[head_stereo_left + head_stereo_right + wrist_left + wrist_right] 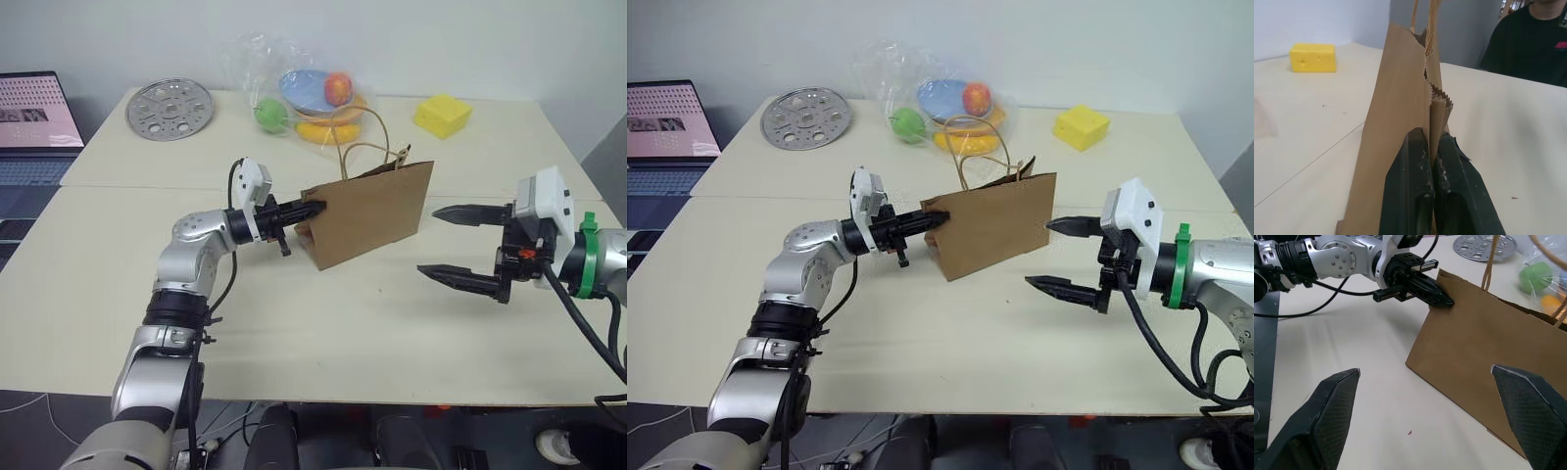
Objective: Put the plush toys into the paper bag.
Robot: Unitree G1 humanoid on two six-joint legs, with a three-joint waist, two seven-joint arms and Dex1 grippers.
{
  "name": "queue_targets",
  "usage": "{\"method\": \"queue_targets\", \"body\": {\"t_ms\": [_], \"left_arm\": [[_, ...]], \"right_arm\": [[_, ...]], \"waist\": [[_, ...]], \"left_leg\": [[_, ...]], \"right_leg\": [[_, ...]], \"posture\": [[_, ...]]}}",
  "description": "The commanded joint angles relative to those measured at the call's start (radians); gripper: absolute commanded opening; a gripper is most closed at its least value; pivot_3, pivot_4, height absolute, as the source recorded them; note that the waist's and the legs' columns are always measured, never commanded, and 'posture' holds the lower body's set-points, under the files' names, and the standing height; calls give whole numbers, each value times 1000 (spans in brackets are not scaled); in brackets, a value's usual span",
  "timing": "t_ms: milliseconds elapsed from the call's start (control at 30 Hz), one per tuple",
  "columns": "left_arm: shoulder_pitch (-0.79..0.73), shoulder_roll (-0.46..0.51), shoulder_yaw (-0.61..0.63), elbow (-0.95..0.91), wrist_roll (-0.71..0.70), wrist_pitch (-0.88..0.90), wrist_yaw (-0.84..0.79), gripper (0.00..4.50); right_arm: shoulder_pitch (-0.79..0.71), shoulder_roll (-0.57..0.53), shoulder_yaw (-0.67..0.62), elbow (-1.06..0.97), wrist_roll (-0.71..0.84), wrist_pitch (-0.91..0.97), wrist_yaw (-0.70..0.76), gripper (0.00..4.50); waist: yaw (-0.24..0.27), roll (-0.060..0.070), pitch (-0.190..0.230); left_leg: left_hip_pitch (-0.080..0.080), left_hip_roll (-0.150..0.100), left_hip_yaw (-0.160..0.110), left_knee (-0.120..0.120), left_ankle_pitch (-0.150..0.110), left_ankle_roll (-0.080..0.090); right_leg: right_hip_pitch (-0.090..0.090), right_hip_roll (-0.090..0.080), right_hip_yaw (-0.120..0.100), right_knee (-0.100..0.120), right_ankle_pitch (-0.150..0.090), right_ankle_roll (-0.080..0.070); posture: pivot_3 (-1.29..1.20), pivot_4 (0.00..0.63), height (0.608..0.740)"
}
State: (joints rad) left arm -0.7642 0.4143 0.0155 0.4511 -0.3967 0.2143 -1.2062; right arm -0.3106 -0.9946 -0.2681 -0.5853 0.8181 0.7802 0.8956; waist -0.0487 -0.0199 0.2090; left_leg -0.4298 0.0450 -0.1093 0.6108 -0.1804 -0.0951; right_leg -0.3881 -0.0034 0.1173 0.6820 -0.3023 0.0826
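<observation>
The paper bag (372, 212) stands upright near the middle of the tabletop (294, 323), its long axis running left to right, handles up and mouth facing the ceiling. The left gripper (312, 209) has its fingers closed on the bag's left end edge. The right gripper (458, 245), fingers spread wide and empty, hovers just beside the bag's right end.

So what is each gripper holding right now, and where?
Left gripper pinches the paper bag at its upper side edge; right gripper holds nothing.
</observation>
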Motion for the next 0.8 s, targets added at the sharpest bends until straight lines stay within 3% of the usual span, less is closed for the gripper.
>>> {"method": "queue_targets", "body": {"t_ms": [33, 267, 467, 600, 800], "left_arm": [[-47, 15, -5, -5, -27, 7, -86, 14], [-109, -16, -69, 85, 45, -80, -182, 14], [-141, -25, -92, 180, 97, -124, -179, 14], [-116, 18, -67, 115, 75, -87, -191, 838], [-13, 116, -21, -74, 31, 15, -160, 2809]], "right_arm": [[43, -55, -146, -29, 72, 39, 34, 4500], [213, -95, -368, -76, 103, 116, 23, 4500], [234, -78, -351, -107, 126, 115, -18, 4500], [220, -84, -323, -85, 113, 97, -17, 4500], [197, -98, -280, -37, 79, 57, 12, 4500]], "waist": [[2, 0, 0], [11, 0, 0], [11, 0, 0], [10, 0, 0], [2, 0, 0]], "left_leg": [[0, 0, 0, 0, 0, 0], [0, 0, 0, 0, 0, 0], [1, 0, 0, 1, 0, 1], [1, 0, 0, 1, 0, 1], [1, 0, 0, 1, 0, 1]], "right_leg": [[0, 0, 0, 0, 0, 0], [1, 0, 0, 0, 0, 0], [1, 0, 1, 0, 0, 0], [2, 0, 1, 0, 0, 0], [1, 0, 1, 0, 0, 0]], "posture": [[0, 150, 740], [0, 150, 740], [0, 150, 740], [0, 150, 740], [0, 150, 740]]}}
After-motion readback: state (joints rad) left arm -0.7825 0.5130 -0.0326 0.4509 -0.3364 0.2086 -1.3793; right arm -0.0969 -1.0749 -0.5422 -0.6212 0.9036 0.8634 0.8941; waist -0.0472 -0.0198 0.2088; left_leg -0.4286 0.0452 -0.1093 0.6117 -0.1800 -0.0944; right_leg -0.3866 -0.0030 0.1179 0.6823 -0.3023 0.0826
